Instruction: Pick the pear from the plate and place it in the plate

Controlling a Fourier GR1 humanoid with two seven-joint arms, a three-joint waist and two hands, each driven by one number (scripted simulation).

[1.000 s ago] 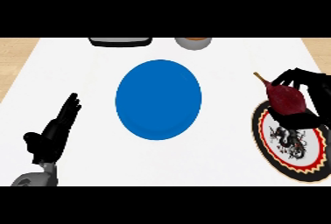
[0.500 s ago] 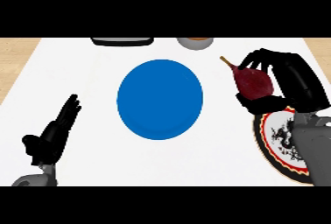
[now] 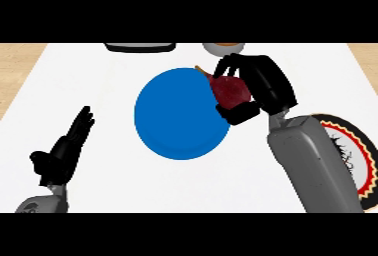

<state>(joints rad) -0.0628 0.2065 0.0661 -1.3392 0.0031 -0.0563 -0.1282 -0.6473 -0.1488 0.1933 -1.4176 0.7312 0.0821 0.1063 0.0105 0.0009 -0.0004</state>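
Right hand (image 3: 258, 87) w/ pear (image 3: 230, 91) moved left, now over blue plate (image 3: 173, 125) rim; fingers curled round pear.

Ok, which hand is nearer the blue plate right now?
Right. The right hand holds the pear over the blue plate's right edge. The left hand rests open on the counter, apart from the plate's left side.

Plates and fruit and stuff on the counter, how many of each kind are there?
Plates: 2, a blue plate and a patterned plate partly behind the right arm.
Pears: 1, the dark red pear, held in the right hand.
Bowls at the far edge: 2, a dark one and a grey one.
Total: 5.
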